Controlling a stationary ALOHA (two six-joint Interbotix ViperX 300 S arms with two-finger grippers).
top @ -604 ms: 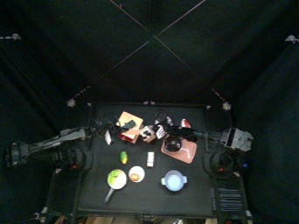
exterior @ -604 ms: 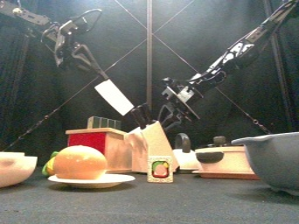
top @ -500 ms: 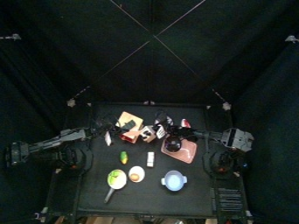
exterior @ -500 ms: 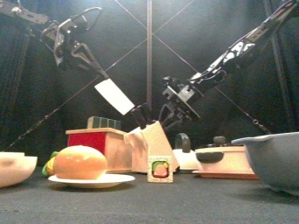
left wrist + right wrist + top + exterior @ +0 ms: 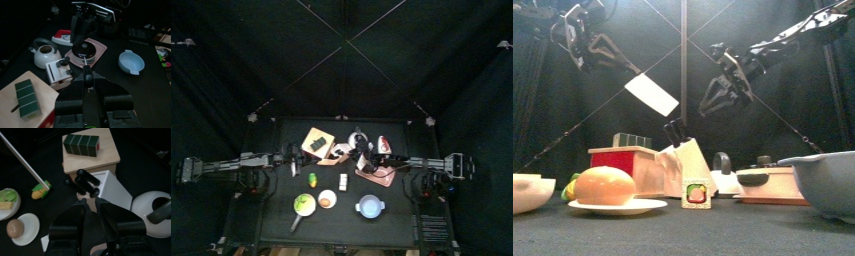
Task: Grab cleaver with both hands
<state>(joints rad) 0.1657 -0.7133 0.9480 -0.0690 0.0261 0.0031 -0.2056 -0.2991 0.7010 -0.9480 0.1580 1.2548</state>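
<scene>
The cleaver (image 5: 652, 94) hangs in the air above the knife block (image 5: 687, 168), left of the front view's centre, its long axis slanting from the handle at upper left down to the blade at lower right. The left gripper (image 5: 583, 45) sits at upper left, fingers' state unclear, while the right gripper (image 5: 723, 88) hovers right of the blade with fingers apart. Compared with a moment ago, the cleaver has risen and the right arm is higher.
</scene>
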